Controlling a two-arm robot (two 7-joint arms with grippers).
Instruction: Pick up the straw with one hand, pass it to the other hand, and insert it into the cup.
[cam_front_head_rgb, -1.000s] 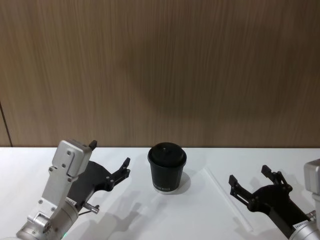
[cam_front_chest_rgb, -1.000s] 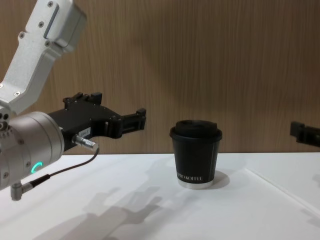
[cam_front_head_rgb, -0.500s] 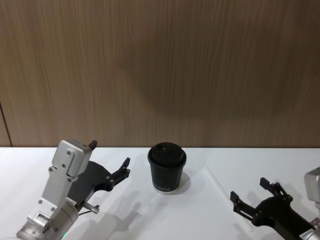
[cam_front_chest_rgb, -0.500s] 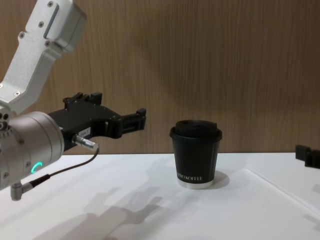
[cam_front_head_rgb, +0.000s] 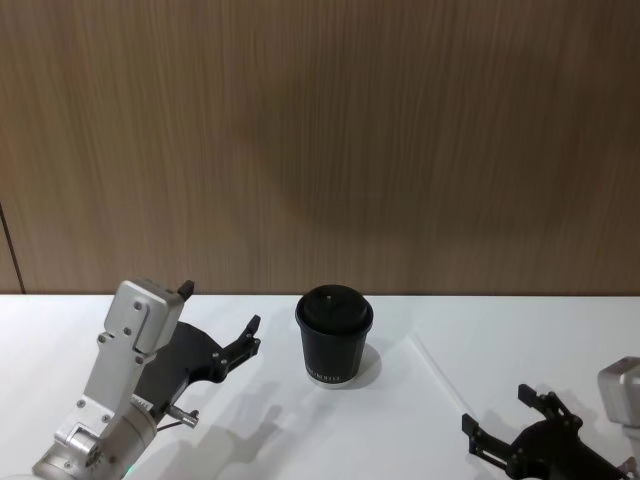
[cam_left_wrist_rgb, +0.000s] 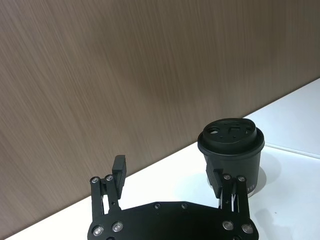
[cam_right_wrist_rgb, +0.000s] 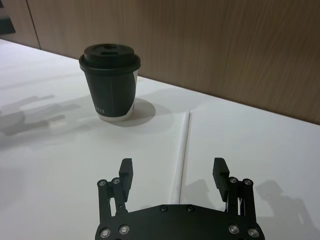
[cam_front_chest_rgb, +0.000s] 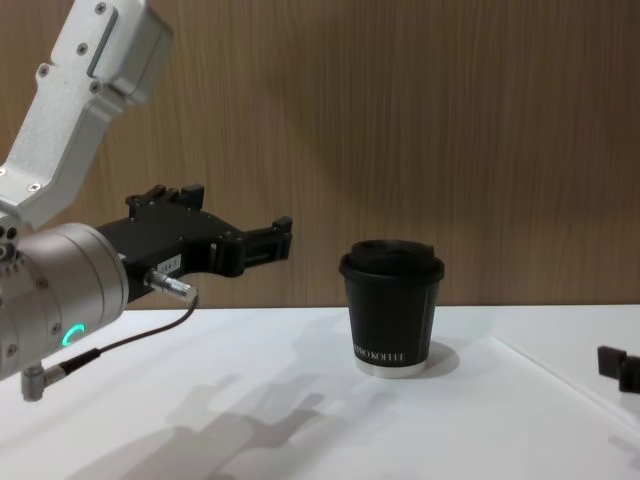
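While my right gripper (cam_front_head_rgb: 500, 412) hangs with fingers spread wide, right of the cup (cam_front_head_rgb: 334, 349) and nearer me, the straw (cam_right_wrist_rgb: 183, 150) lies flat on the white table (cam_front_head_rgb: 330, 440), right of the cup, its line running between those fingers. My left gripper (cam_front_head_rgb: 220, 307) hovers left of the cup, also spread, holding nothing.

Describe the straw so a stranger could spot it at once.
On the white table, look right of the black lidded cup. The straw lies flat there, pointing toward the open right gripper. It is thin, white and straight, nearly blending into the surface.
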